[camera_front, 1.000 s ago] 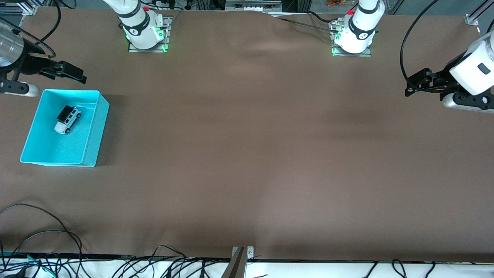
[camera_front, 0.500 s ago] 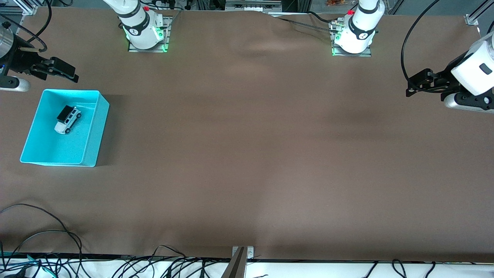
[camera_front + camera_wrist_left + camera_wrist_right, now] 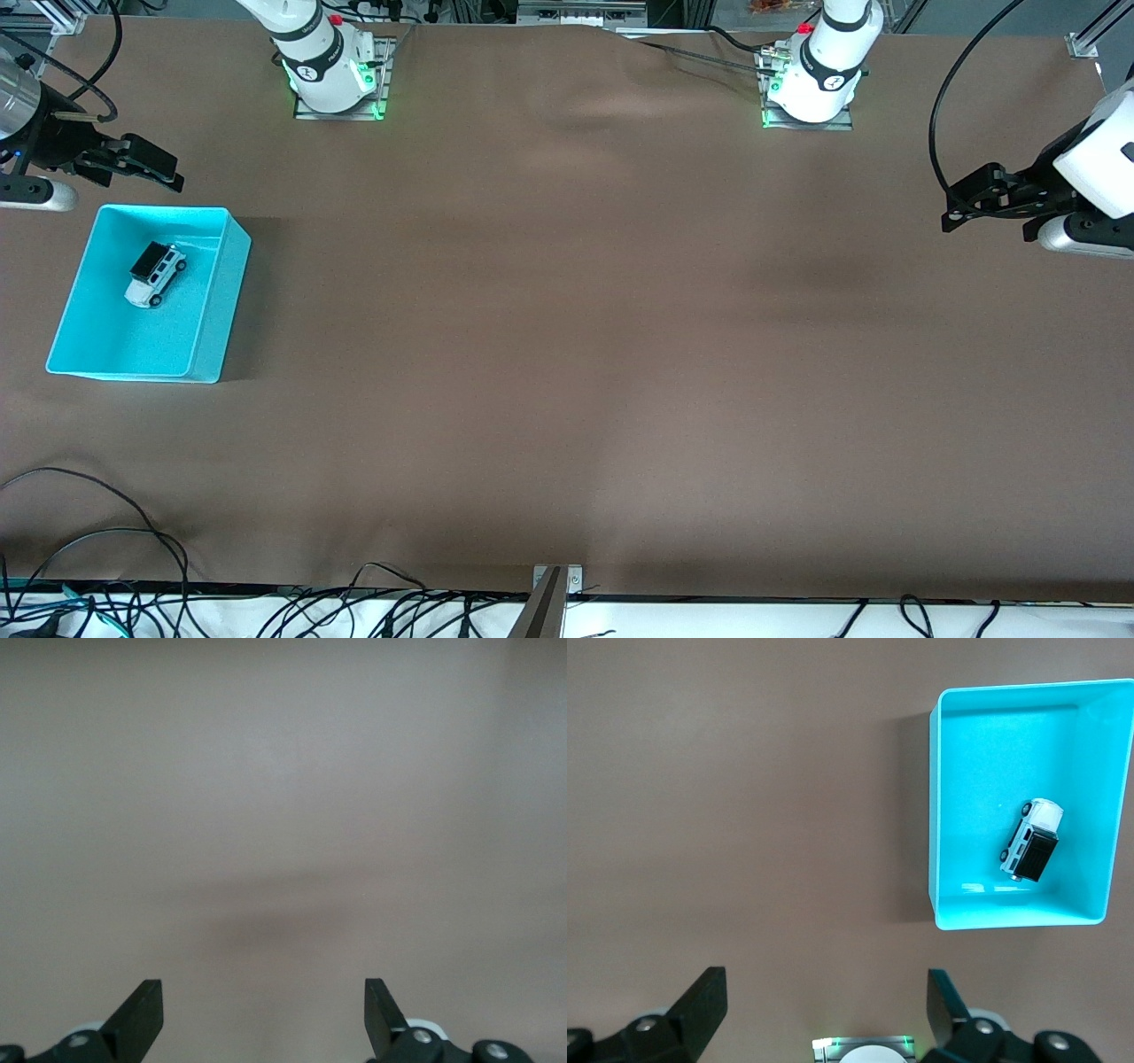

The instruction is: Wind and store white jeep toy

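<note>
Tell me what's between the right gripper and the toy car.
Only the bin's wall. In the front view the right gripper is over bare table beside the turquoise bin, and the toy car lies inside the bin; nothing else lies between them.

No readable text, label, brand, number or sign shows in any view. The dark collars at the two robot bases point(image 3: 330, 66) carry small white round marks (logos of some kind, too small to make out as letters). The white jeep toy point(image 3: 155, 275) in the turquoise bin point(image 3: 232, 266) bears no lettering that can be read, and the bin's walls are plain. The brown table cover point(image 3: 567, 354) is unmarked.
</note>
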You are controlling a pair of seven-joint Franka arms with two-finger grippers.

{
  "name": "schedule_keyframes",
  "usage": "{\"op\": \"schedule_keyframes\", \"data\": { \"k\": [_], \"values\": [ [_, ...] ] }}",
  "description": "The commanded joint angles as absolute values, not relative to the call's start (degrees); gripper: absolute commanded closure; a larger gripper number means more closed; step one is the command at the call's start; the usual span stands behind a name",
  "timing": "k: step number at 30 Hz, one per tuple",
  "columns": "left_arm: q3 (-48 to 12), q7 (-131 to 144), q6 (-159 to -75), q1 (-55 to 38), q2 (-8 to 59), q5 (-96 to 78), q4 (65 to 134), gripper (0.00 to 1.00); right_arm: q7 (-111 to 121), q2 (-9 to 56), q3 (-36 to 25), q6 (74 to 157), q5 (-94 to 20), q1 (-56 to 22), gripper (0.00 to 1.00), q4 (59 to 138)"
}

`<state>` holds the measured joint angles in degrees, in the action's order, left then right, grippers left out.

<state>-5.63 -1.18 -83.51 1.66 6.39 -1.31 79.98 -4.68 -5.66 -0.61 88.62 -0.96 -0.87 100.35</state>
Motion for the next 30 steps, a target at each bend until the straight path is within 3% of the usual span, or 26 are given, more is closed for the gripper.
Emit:
{"op": "schedule_keyframes", "data": {
  "k": [1, 30],
  "values": [
    [-5.63, -0.62, -84.37, 1.41, 4.22, -2.11, 81.56, 0.0, -3.78, -7.56, -0.44, 89.39, 0.09, -0.7, 0.0, 102.22],
    [-5.8, -0.62, -84.29, 1.67, 3.87, -2.11, 81.91, 0.0, -1.05, -7.47, -1.67, 87.63, 0.18, -0.62, 0.0, 101.51]
  ]
}}
